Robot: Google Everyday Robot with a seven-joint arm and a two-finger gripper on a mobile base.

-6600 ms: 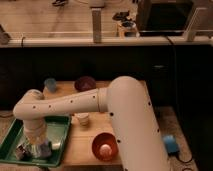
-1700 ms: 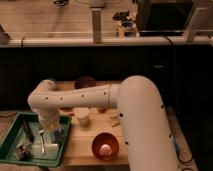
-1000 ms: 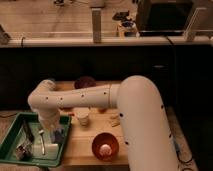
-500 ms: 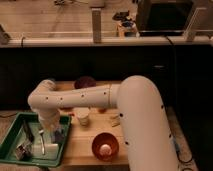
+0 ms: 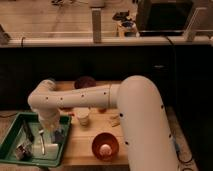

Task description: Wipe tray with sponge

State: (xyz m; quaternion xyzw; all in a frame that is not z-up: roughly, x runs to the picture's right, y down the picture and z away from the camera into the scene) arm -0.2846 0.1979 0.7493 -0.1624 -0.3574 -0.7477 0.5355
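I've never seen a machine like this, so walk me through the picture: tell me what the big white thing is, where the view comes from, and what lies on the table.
The big white shape is a robot arm, bending from the right toward the left. There is only one picture of this moment; the camera looks down on a wooden table from the robot's side, though its mount is not known. The arm ends in a hand reaching down into a shallow green tray, at its right part. A pale sponge lies there under the hand. Also on the table: a red-orange bowl, a small pale cup and a dark bowl farther back.
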